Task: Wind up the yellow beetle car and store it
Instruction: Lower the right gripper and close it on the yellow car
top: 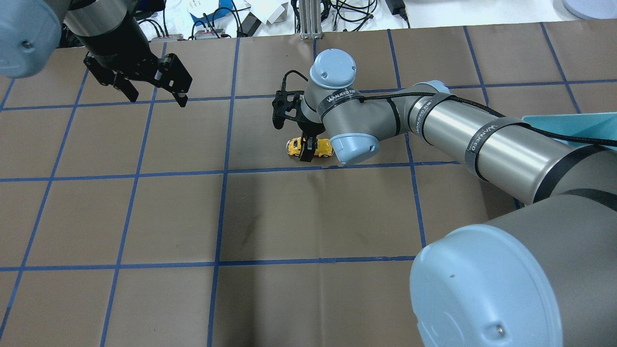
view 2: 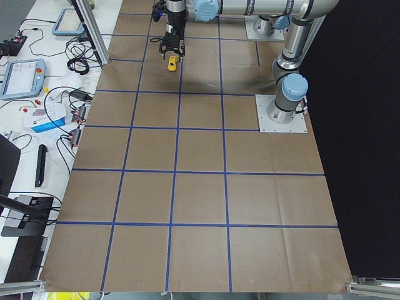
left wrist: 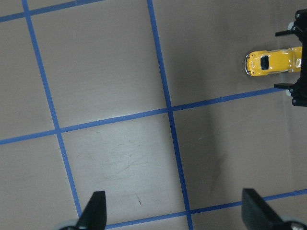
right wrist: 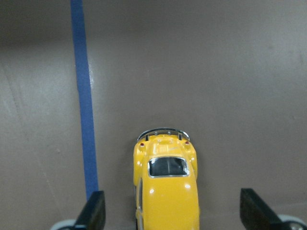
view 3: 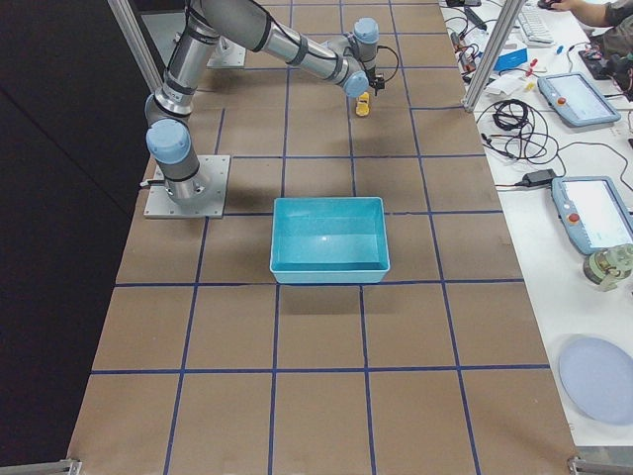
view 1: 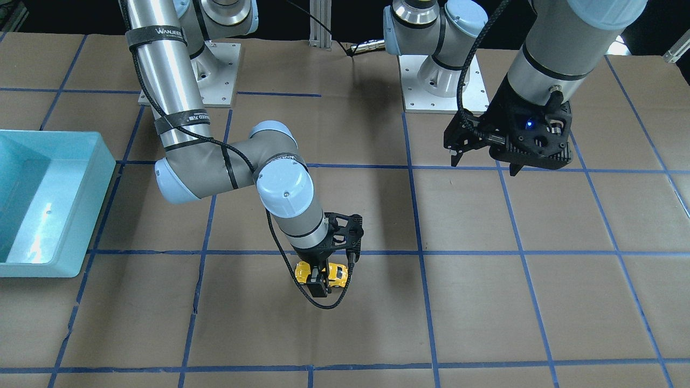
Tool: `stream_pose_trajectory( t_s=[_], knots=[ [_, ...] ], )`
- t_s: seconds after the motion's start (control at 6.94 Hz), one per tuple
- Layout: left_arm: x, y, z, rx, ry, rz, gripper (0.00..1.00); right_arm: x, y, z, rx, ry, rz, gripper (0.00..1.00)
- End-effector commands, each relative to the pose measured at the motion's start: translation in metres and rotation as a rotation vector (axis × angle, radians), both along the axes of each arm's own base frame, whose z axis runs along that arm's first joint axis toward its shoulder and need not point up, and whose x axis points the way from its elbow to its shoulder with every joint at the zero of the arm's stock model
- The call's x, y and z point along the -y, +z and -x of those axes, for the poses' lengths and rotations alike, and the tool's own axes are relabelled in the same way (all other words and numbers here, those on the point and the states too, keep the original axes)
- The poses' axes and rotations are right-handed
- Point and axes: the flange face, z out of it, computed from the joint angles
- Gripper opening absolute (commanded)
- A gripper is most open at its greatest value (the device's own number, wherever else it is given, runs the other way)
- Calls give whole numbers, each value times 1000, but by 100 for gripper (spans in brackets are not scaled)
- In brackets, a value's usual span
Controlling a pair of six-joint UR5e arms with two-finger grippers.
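Observation:
The yellow beetle car (right wrist: 165, 191) stands on the brown table, its wheels down. It also shows in the front view (view 1: 337, 273), the overhead view (top: 324, 148) and the left wrist view (left wrist: 268, 63). My right gripper (right wrist: 175, 215) is open and low over the car, with one finger on each side and a gap to the car on both. It shows in the overhead view (top: 307, 147) and the front view (view 1: 322, 279). My left gripper (top: 158, 100) is open and empty. It hangs well above the table, far from the car, and also shows in the front view (view 1: 485, 166).
A teal bin (view 3: 331, 275) stands on the table on my right side, also seen in the front view (view 1: 99, 210). Blue tape lines grid the table. Both arm base plates (view 1: 442, 91) sit at the robot's edge. Cables and tablets lie past the far edge.

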Motion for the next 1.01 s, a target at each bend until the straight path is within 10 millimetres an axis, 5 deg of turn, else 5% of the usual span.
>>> stream_pose_trajectory(
  t_s=[0.0, 0.14, 0.58, 0.87],
  knots=[
    [0, 0, 0, 0, 0, 0, 100, -4, -9, 2, -12, -18, -34, 98],
    [0, 0, 0, 0, 0, -2, 100, -3, -7, 2, -29, -24, -58, 97],
    [0, 0, 0, 0, 0, -2, 100, -3, -5, 4, -40, -31, -53, 47],
    [0, 0, 0, 0, 0, -2, 100, -1, -1, 5, -53, -34, -42, 40]
  ],
)
